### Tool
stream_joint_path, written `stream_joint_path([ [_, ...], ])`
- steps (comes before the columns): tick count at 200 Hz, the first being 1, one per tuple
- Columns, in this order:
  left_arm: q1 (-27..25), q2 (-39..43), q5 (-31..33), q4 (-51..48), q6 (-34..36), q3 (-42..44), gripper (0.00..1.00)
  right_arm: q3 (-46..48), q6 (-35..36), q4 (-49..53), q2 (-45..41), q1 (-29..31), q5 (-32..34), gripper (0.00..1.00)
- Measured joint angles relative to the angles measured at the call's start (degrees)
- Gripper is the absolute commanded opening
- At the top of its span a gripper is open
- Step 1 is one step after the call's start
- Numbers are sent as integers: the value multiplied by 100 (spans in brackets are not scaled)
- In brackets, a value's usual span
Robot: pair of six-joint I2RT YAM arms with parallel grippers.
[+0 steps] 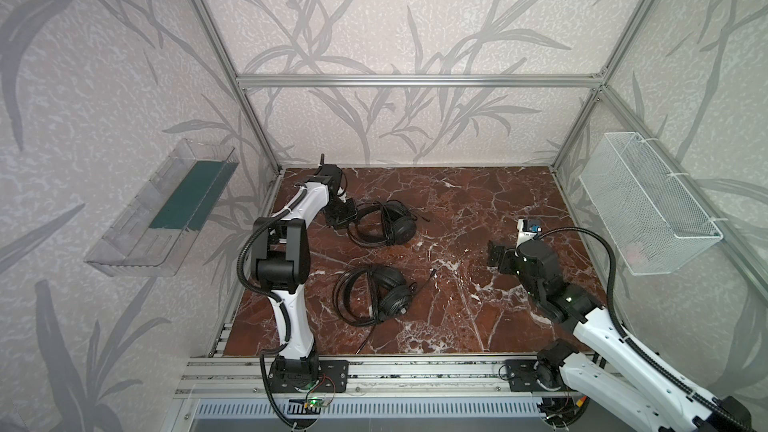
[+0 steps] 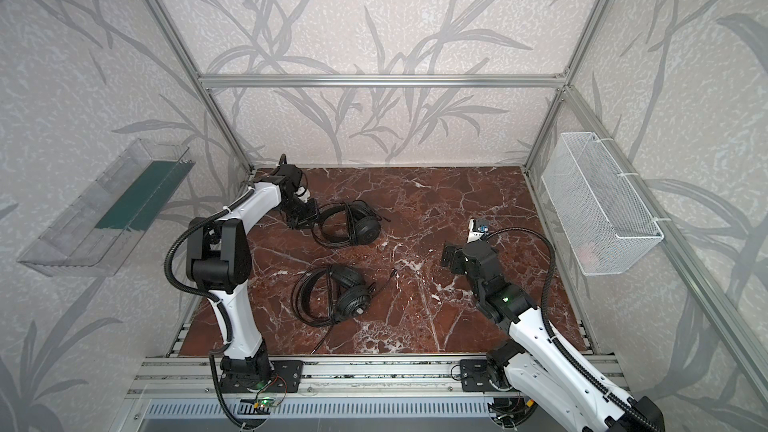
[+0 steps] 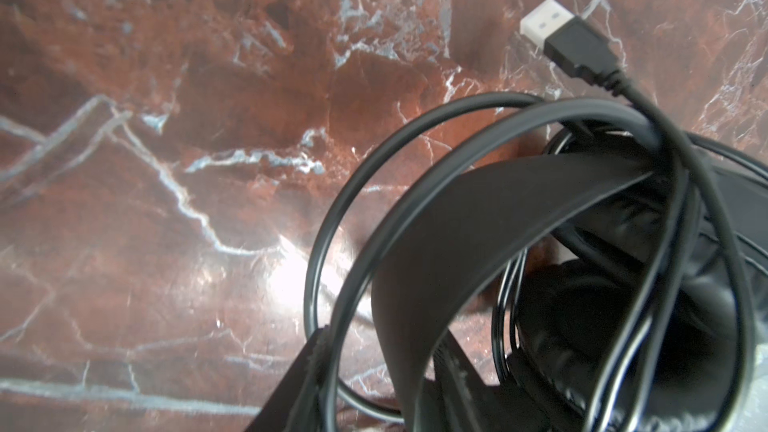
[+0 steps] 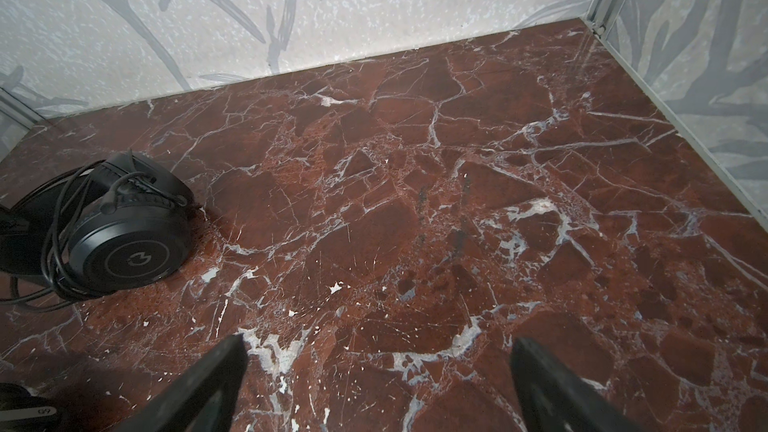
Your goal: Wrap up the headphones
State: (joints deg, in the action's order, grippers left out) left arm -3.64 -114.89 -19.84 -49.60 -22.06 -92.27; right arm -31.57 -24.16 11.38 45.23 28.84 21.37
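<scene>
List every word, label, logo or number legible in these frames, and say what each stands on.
"09", or "60" if turned over: pale print on a black part barely in the right wrist view, likely the near headset.
Round emblem, no letters: outer earcup face of the far headset.
USB plug: blank.
Board on the right arm: too small to read.
Nothing else legible.
</scene>
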Motion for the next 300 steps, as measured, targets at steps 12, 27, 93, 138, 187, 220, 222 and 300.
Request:
stream_joint_path([
  [12,0,2,-24,-72,-52,-98,66,0,0,0,0,11,24,99],
  [27,0,4,-68,-192,-109,-208,66,0,0,0,0,28,37,99],
  [93,0,302,-92,-1036,-345,-1272,88,-11,42,4,11,118,120,99],
  [138,0,2164,76,-837,-702,-1036,99,-122,269,48,11,122,380,99],
  [187,-85,5421,1519,874,-966,2017,99,-317,811,-184,-177,122,942,99],
  [220,-111,6551,2791,2026,-798,4225,99,-90,1416,-911,-149,-140,1366,99],
  [222,-111,6588,2839,2083,-765,4332,99,-83,1456,-938,-120,-179,1384,99],
  [300,-131,6146,4148,4605,435,6089,99,-37,2070,-1880,1731,-979,1663,99],
])
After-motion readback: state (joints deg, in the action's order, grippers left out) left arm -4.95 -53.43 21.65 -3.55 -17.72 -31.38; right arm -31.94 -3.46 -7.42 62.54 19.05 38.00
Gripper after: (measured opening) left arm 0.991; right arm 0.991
